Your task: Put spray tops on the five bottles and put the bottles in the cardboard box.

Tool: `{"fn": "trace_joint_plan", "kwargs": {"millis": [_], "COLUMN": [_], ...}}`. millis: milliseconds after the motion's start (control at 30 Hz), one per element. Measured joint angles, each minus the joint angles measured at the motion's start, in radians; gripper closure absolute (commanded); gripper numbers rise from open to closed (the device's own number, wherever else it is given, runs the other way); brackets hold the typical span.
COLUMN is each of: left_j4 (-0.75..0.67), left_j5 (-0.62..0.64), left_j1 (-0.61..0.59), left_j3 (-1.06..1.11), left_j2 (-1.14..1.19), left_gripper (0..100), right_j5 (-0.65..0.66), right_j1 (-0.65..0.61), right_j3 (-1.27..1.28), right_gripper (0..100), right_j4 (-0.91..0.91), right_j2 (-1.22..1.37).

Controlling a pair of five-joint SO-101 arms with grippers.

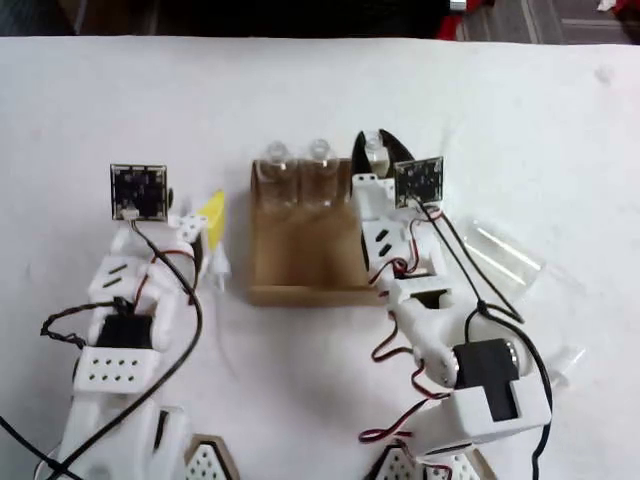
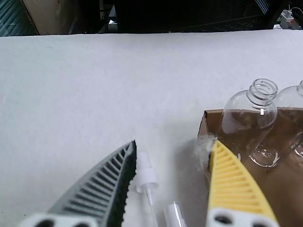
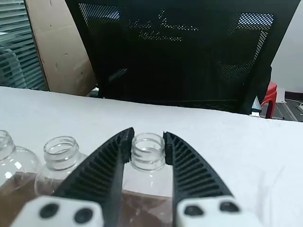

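White table (image 1: 300, 90), black chair (image 3: 180, 47) behind. Cardboard box (image 1: 300, 270) in middle. Three bottles (image 1: 297, 175) stand at its far end, no tops on. Your right gripper (image 3: 147, 139) squeezes neck of end bottle (image 3: 147, 151). Your left gripper (image 2: 174, 142) wide open over spray top (image 2: 146, 170), which lies just beside box. Watch out: yellow finger (image 2: 232, 179) sits by box corner, may shove box. Right fingers hug neck, so top may not fit.

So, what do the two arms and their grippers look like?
Both the left arm and the right arm are white plastic with black motors, carrying black cables and red wires. Each wrist carries a dark camera board. The left gripper has one grey finger and one yellow finger; the right gripper has two black fingers. All are tapered and ribbed.
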Motion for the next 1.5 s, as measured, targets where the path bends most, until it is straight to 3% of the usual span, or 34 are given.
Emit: {"fn": "trace_joint_plan", "kwargs": {"millis": [167, 333, 700, 900, 1500], "left_j4": [0.0, 0.0, 0.0, 0.0, 0.0], "left_j5": [0.0, 0.0, 0.0, 0.0, 0.0], "left_j1": [0.0, 0.0, 0.0, 0.0, 0.0], "left_j3": [0.0, 0.0, 0.0, 0.0, 0.0], "left_j2": [0.0, 0.0, 0.0, 0.0, 0.0], "left_gripper": [77, 77, 77, 77, 77], "right_j5": [0.0, 0.018, 0.034, 0.035, 0.04], "right_j1": [0.0, 0.0, 0.0, 0.0, -0.008], "right_j3": [0.0, 0.0, 0.0, 0.011, 0.025], "right_gripper": [97.4, 89.6, 91.0, 81.3, 82.8], "right_j4": [-0.011, -0.011, -0.011, -0.011, -0.008], "right_j2": [0.006, 0.006, 0.006, 0.006, 0.006]}}
